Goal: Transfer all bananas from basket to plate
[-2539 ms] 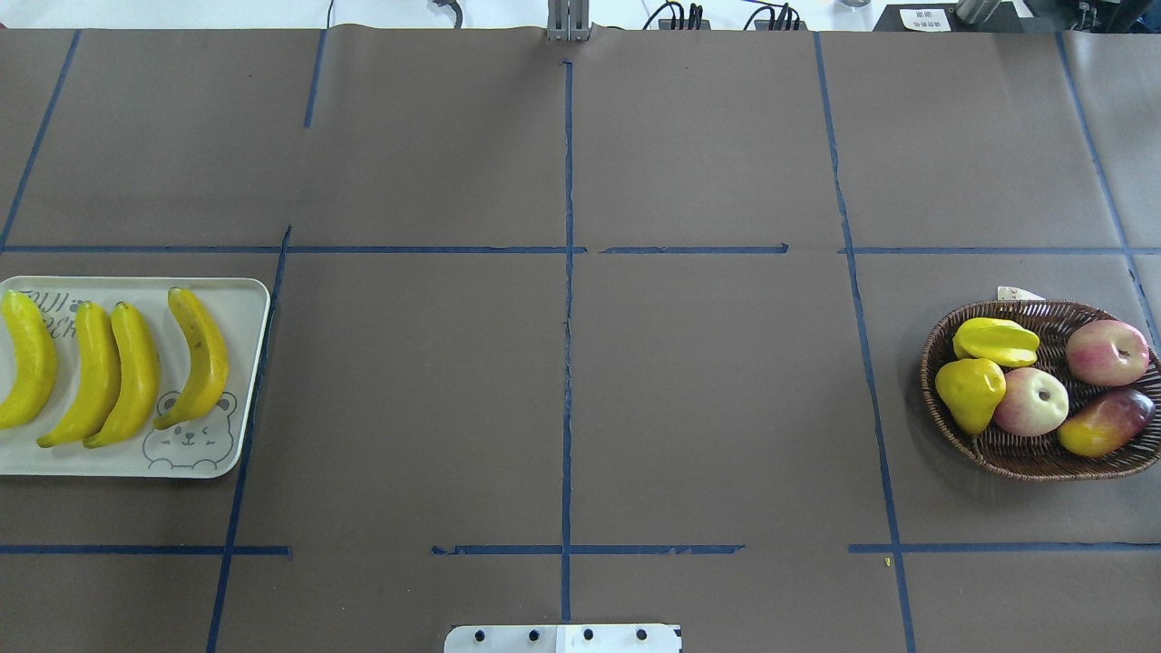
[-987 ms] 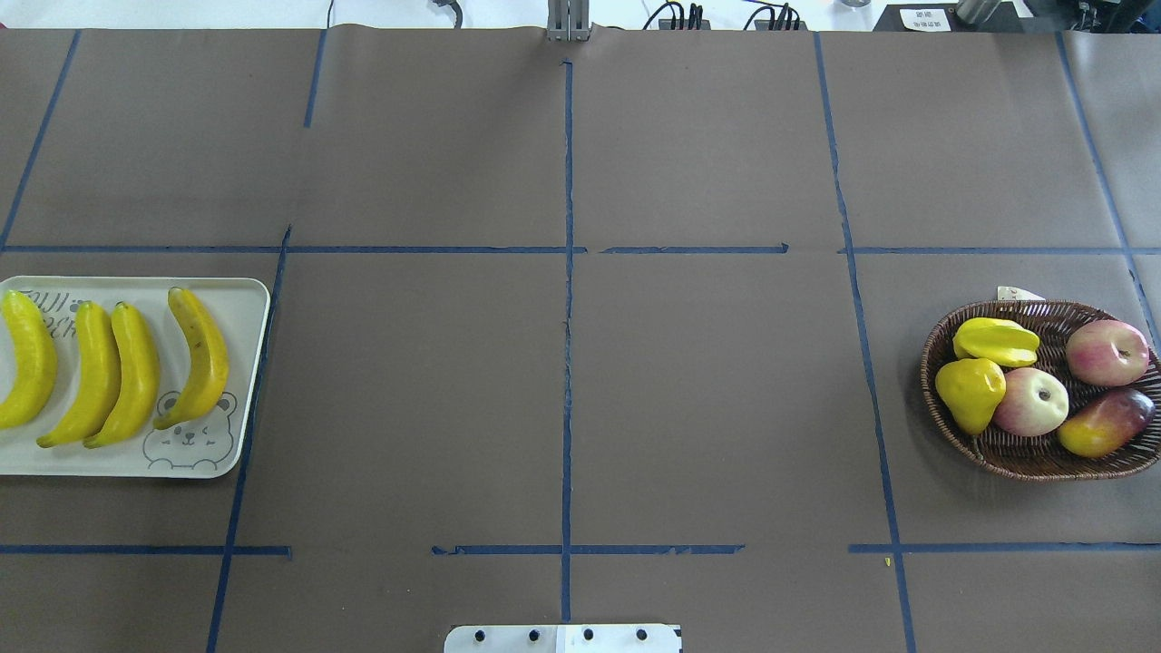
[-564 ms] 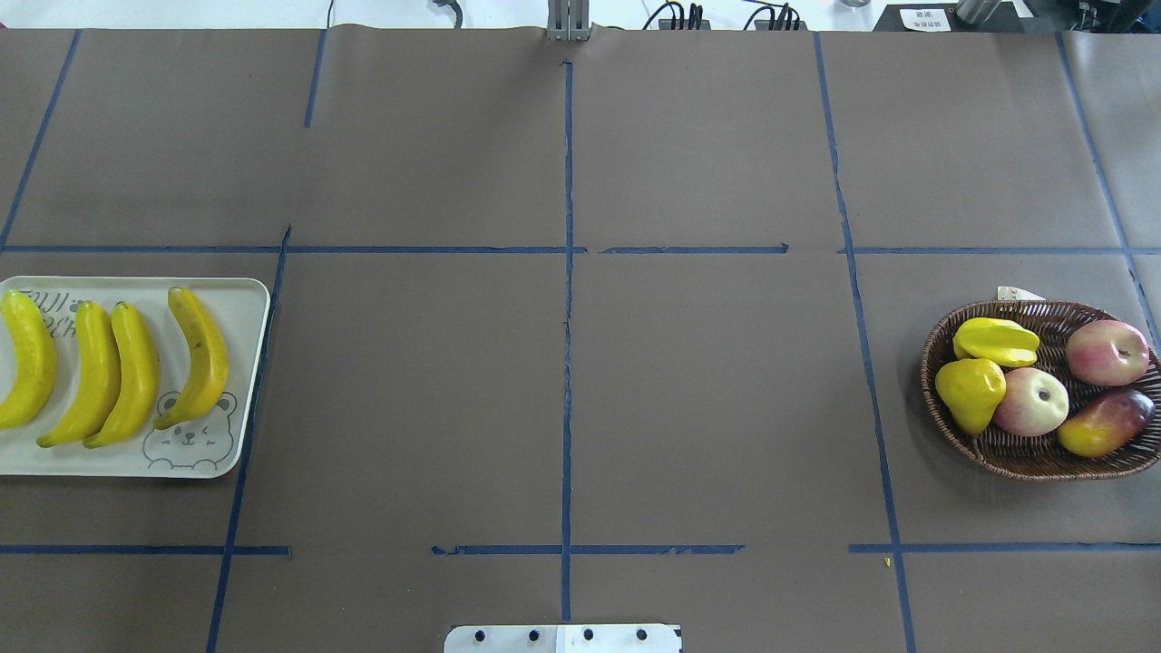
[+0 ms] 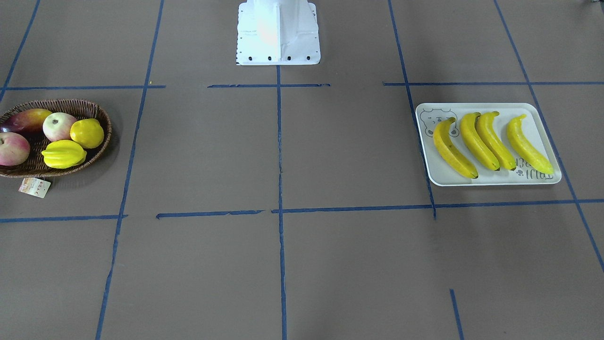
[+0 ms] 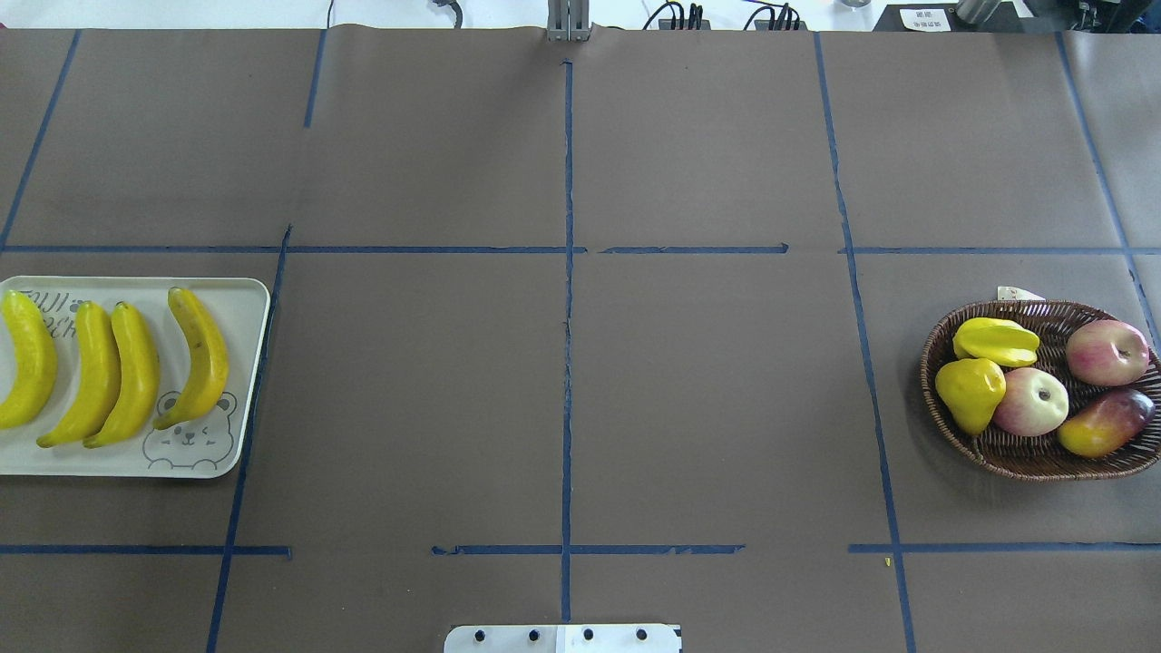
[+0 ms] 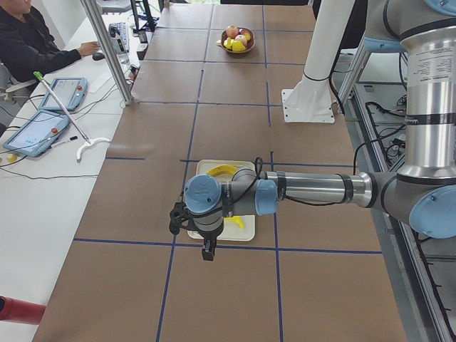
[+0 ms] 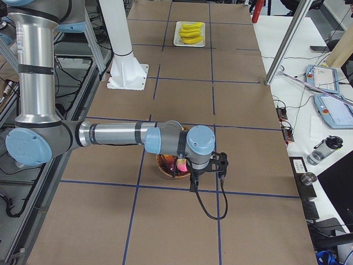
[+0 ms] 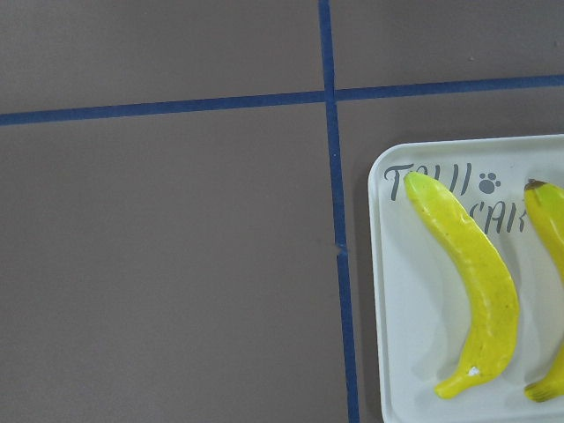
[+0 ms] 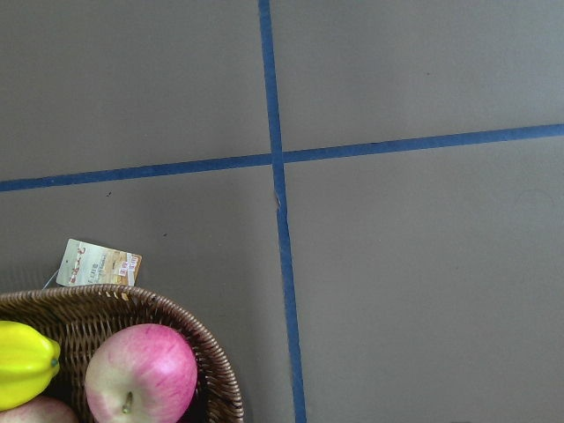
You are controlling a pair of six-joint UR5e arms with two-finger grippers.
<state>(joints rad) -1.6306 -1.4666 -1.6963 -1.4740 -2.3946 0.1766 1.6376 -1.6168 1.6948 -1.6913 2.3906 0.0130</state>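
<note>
Several bananas (image 5: 136,372) lie side by side on the plate (image 5: 245,308), a pale tray with a bear drawing, at the table's left end; they also show in the front view (image 4: 486,141) on the plate (image 4: 500,177). The left wrist view shows one whole banana (image 8: 471,264) and part of a second on the plate's corner (image 8: 397,308). The wicker basket (image 5: 1025,458) at the right end holds no banana. My left gripper (image 6: 207,251) hangs above the plate's outer end; my right gripper (image 7: 192,185) hangs above the basket (image 7: 162,165). I cannot tell whether either is open or shut.
The basket holds a yellow starfruit (image 5: 996,341), a yellow pear-like fruit (image 5: 970,392), two apples (image 5: 1031,401) and a red-yellow mango (image 5: 1105,423). A paper tag (image 9: 99,263) lies by the basket. The robot's white base (image 4: 278,33) stands at the near middle edge. An operator (image 6: 35,43) sits beside the table.
</note>
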